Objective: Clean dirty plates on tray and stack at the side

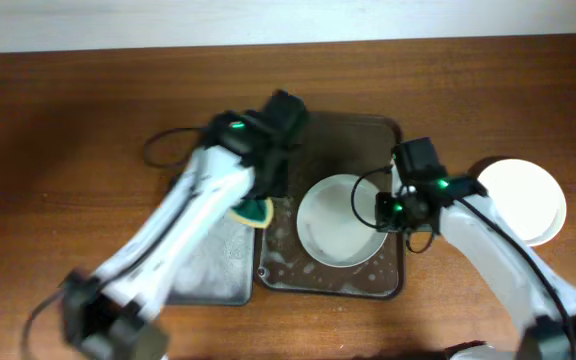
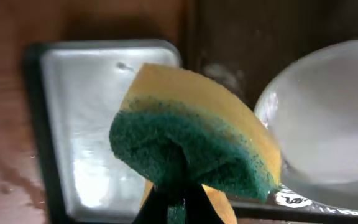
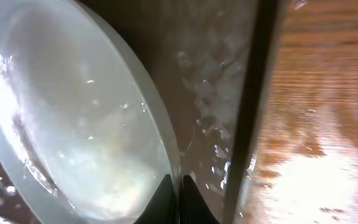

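1. Left arm [image 1: 183, 225]: reaches from 7 o'clock of the overhead view up toward the centre, with the wrist bent back down over the seam between the two trays.
2. Grey metal tray [image 1: 208, 270]: lies on the table [image 1: 58, 130], just beside the brown tray on its 9 o'clock side.
3. Left gripper [image 2: 174, 199]: pinched on a sponge [image 2: 194, 146], yellow above and green below, which is bent into an arch and held over the right edge of the grey metal tray.
4. Tray [image 1: 368, 128]: dark brown, at centre, with suds [image 1: 313, 275] seen along its 6 o'clock edge.
5. Plate [image 1: 333, 220]: white and wet, located inside the tray.
6. Right gripper [image 3: 178, 194]: fingers pressed onto the plate's rim at its 3 o'clock side.
7. Right arm [image 1: 498, 260]: extends from 5 o'clock toward the centre.
8. Further plate [image 1: 523, 195]: rests on the table outside the tray, at 3 o'clock. Whether another lies beneath it cannot be told.
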You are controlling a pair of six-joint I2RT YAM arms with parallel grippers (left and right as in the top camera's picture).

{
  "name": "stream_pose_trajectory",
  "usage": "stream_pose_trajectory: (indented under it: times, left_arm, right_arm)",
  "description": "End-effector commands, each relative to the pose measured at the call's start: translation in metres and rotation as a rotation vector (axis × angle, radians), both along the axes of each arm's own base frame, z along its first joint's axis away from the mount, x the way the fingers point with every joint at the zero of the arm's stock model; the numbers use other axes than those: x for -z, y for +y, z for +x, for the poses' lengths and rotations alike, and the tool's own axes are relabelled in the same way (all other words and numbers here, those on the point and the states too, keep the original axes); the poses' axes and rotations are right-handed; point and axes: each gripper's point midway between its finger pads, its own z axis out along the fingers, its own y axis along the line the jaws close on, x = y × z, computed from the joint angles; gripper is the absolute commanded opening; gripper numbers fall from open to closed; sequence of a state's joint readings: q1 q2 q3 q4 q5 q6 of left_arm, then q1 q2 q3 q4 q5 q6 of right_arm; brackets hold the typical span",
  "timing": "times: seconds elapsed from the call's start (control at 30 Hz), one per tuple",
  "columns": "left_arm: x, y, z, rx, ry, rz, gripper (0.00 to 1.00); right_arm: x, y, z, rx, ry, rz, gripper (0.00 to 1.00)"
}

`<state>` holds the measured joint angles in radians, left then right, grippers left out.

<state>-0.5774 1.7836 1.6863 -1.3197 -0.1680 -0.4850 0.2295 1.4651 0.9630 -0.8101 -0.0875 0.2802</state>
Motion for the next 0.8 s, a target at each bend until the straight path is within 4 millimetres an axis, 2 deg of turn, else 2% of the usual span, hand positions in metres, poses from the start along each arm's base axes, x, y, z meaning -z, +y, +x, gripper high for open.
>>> stream_pose_trajectory:
  times: [0.0, 0.03, 0.1, 0.17, 0.2, 0.27, 0.3, 0.33, 0.37, 0.4, 0.5, 0.53, 0.6, 0.63, 0.67, 0.77]
  left_arm:
    - [-0.013, 0.049, -0.02, -0.03, -0.032, -0.009, 0.0]
    - [0.001, 0.055, -0.027, -0.024, -0.016, -0.029, 0.0]
    - [0.06, 0.072, -0.044, -0.058, 0.023, -0.111, 0.02]
    - [0.097, 0.089, -0.042, -0.127, 0.014, -0.153, 0.04]
    - [0.105, 0.098, -0.04, -0.152, -0.003, -0.136, 0.07]
    - [0.116, 0.112, -0.04, -0.196, -0.008, -0.137, 0.01]
    - [0.115, 0.115, -0.039, -0.186, -0.012, -0.134, 0.04]
    - [0.111, 0.111, -0.038, -0.155, -0.012, -0.153, 0.27]
    - [0.104, 0.103, -0.037, -0.107, -0.013, -0.186, 0.56]
    - [0.094, 0.097, -0.035, -0.071, -0.025, -0.215, 0.64]
    - [0.047, 0.093, -0.03, -0.04, -0.124, -0.248, 0.75]
    - [0.029, 0.094, -0.033, -0.034, -0.174, -0.26, 0.82]
    - [0.007, 0.096, -0.041, -0.027, -0.24, -0.276, 0.91]
    - [0.001, 0.096, -0.043, -0.026, -0.257, -0.28, 1.0]
    - [-0.002, 0.096, -0.043, -0.024, -0.269, -0.283, 1.0]
    - [-0.002, 0.097, -0.043, -0.026, -0.267, -0.279, 1.0]
  right_arm:
    - [-0.042, -0.008, -0.003, -0.032, -0.147, -0.049, 0.04]
    - [-0.05, -0.011, -0.005, -0.035, -0.181, -0.093, 0.04]
    - [-0.065, -0.019, -0.01, -0.056, -0.253, -0.24, 0.04]
    - [-0.07, -0.02, -0.012, -0.084, -0.285, -0.34, 0.04]
    - [-0.071, -0.02, -0.012, -0.092, -0.291, -0.356, 0.04]
    - [-0.078, -0.013, -0.013, -0.121, -0.314, -0.383, 0.04]
    - [-0.086, -0.015, -0.013, -0.119, -0.331, -0.43, 0.04]
    - [-0.097, -0.018, -0.014, -0.114, -0.356, -0.489, 0.04]
    - [-0.104, -0.017, -0.015, -0.128, -0.376, -0.524, 0.04]
    - [-0.11, -0.015, -0.014, -0.14, -0.402, -0.558, 0.04]
    - [-0.137, 0.0, -0.014, -0.191, -0.516, -0.659, 0.04]
    - [-0.145, 0.009, -0.017, -0.22, -0.564, -0.694, 0.04]
    - [-0.164, 0.018, -0.023, -0.263, -0.663, -0.807, 0.04]
    - [-0.174, 0.022, -0.026, -0.274, -0.715, -0.854, 0.04]
    - [-0.184, 0.03, -0.03, -0.293, -0.775, -0.889, 0.04]
    - [-0.186, 0.045, -0.037, -0.341, -0.815, -0.878, 0.04]
